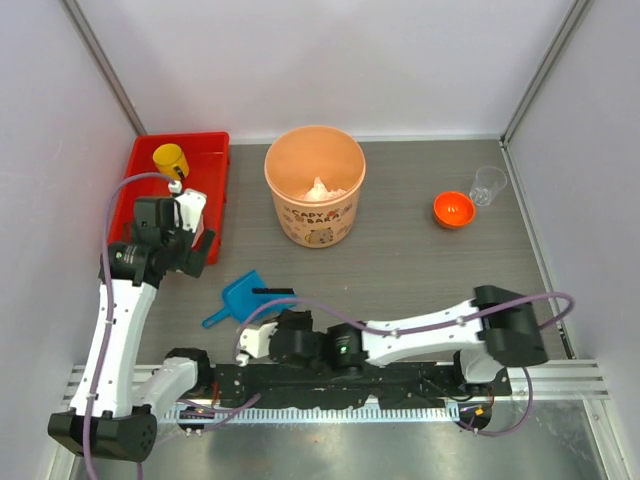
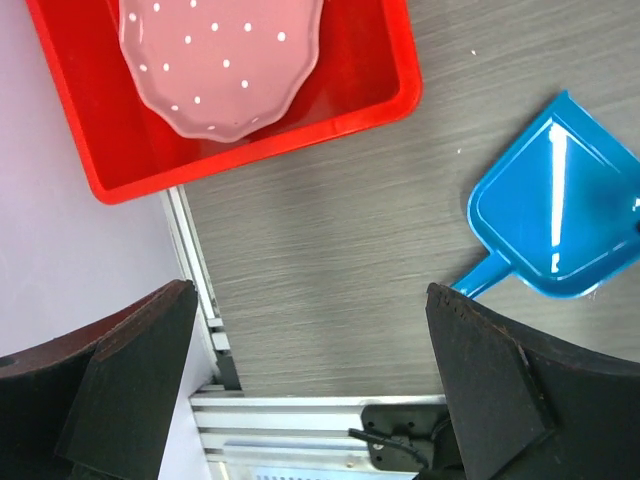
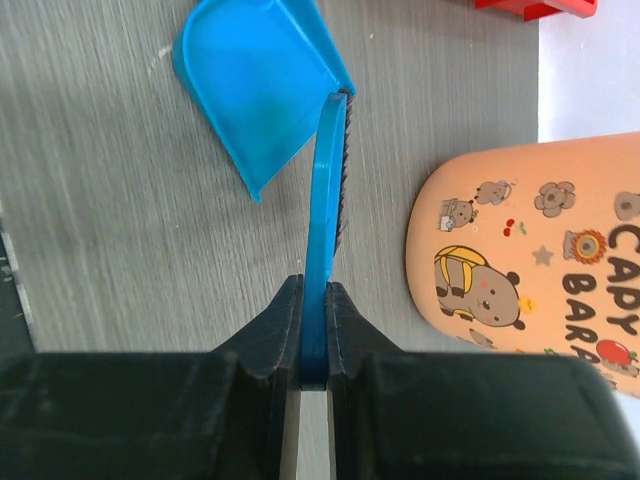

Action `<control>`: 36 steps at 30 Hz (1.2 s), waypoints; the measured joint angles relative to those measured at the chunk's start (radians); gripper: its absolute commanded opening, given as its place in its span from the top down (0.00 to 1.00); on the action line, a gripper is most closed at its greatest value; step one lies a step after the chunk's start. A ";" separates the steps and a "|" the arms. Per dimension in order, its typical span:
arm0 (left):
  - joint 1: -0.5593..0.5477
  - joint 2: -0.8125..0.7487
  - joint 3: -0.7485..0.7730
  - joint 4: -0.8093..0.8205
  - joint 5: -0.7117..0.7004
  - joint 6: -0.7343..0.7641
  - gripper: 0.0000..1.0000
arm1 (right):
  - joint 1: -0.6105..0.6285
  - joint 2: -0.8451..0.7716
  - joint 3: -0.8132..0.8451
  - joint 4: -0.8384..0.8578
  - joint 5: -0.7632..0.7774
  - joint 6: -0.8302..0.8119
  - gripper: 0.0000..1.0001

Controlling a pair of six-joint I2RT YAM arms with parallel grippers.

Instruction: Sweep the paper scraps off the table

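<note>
As far as I could judge, the sweeping looked all but done: the only paper scraps (image 1: 320,188) I could see lay as a white wad at the bottom of the orange bucket (image 1: 318,228). No loose piece showed on the tabletop (image 1: 420,260) in any view, though the strip under my arms was hidden. My right tool (image 3: 313,335) was clamped on the handle of the blue brush (image 3: 326,190), whose head lay just beside the blue dustpan (image 2: 555,210). The dustpan rested flat on the tabletop and looked empty. My left tool (image 2: 310,350) hung with its jaws wide apart and nothing between them, above bare tabletop between the dustpan and the red tray (image 2: 405,85). The scraps sat well apart from both tools, inside the bucket beyond the brush. What seemed left, to my mind, was only to set the brush down.
</note>
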 measured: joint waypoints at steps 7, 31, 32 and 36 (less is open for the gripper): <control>0.031 0.033 -0.046 0.055 -0.016 -0.064 0.00 | 0.011 0.243 0.016 0.112 0.144 -0.109 0.98; 0.033 0.035 -0.058 0.058 0.028 -0.065 0.00 | 0.012 0.060 0.131 -0.153 -0.057 0.063 0.13; 0.033 0.035 -0.060 0.058 0.031 -0.065 0.00 | 0.009 0.019 0.122 -0.157 -0.091 0.072 0.13; 0.034 0.034 -0.078 0.077 0.055 -0.064 0.00 | -0.056 -0.163 0.082 -0.168 -0.225 0.160 0.13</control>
